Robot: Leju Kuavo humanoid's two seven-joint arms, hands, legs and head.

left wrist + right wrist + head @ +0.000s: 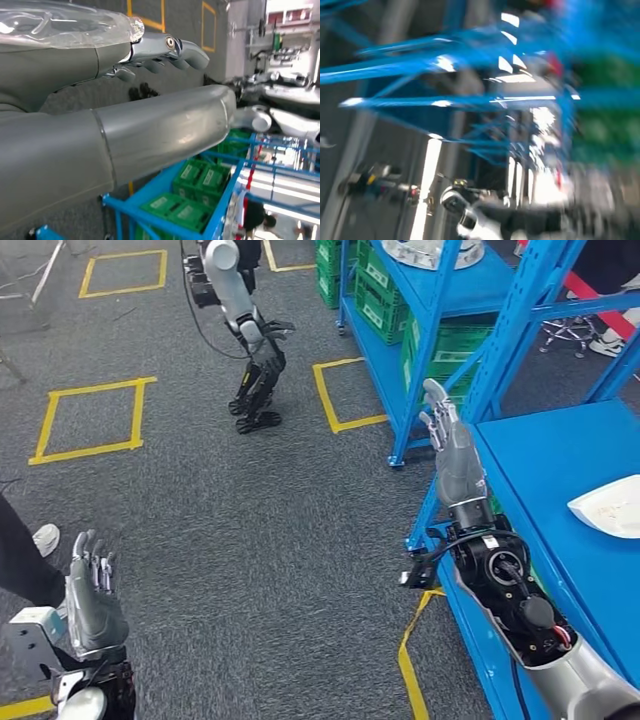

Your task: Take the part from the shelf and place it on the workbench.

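white part (608,507) — cut off by edge | right wrist view — motion-blurred

A white, flat part (610,507) lies on the blue shelf (558,480), partly cut off.

Dark grey carpet floor (226,520), yellow tape squares (90,420), blue racks (423,330), green crates (381,300).

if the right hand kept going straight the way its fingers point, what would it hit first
Probably the slanted blue metal upright of the shelf rack. The right hand points up and away beside the blue shelf surface, its fingers apart and empty, with that upright just beyond the fingertips. Depth is unclear, so it might slip past.
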